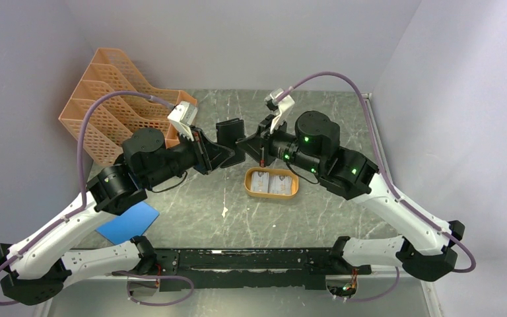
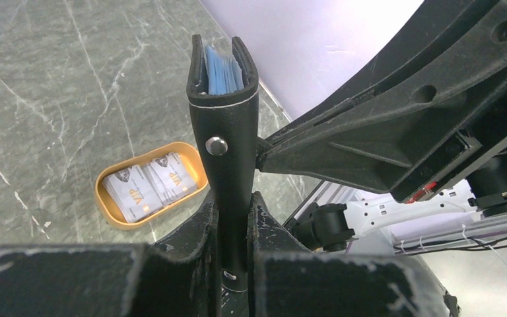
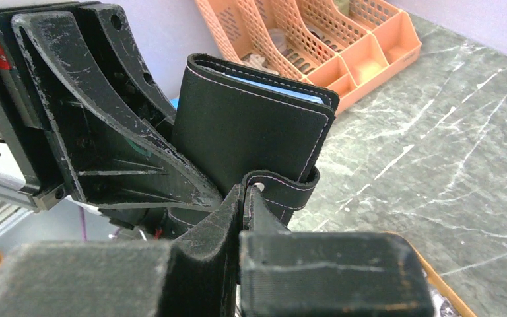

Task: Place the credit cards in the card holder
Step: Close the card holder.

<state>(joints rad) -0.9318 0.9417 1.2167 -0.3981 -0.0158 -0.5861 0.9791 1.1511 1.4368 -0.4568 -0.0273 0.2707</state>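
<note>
- Top view: the left gripper (image 1: 226,152) holds the card holder (image 1: 230,131) up off the tabletop (image 1: 343,119). The right gripper (image 1: 252,143) meets it from the opposite side, so the holder sits between the two tips. Down on the tabletop just beneath the right gripper is an orange tray (image 1: 246,185). The credit cards (image 1: 270,182) lie in it, and neither gripper is touching them. A blue sheet (image 1: 129,222) lies well back from the left gripper, by that arm's elbow.
- Left wrist view: the left gripper is clamped on the lower part of the holder, which stands upright between its fingers. The holder is folded, with its covers only slightly apart at the top. Something blue (image 2: 223,71) shows inside, and I cannot tell what it is. The right gripper presses in from the right, level with the metal snap stud (image 2: 216,145).
- Right wrist view: the right gripper is closed and appears to pinch the snap tab (image 3: 289,188), which curls off the holder's edge just above its fingertips.
- Progress, as I judge it: no card looks loaded yet. The step in hand seems to be freeing the tab to open the holder. Picking up and inserting every card is still to come.
</note>
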